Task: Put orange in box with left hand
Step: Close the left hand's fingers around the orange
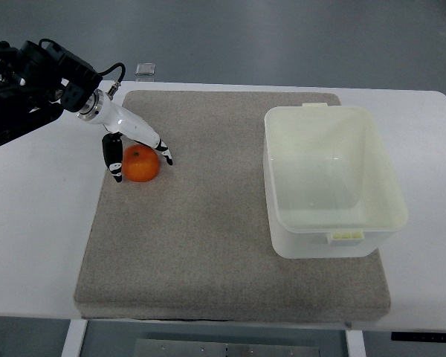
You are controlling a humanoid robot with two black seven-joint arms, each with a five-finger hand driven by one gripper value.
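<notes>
One orange is resting on the mat, well left of the box and near the mat's upper-left corner. It is round, smooth and bright, with a small dark stem dimple on top. Left hand is reaching over it, fingers straddling both sides; whether they are clamping or only touching cannot be told. Risk judgement: the round, slick fruit is likely to roll or squirt out if finger contact is sitting too high or uneven. A weak hold is risking a drop during the long carry rightward to the box, or a bump against its near wall.
</notes>
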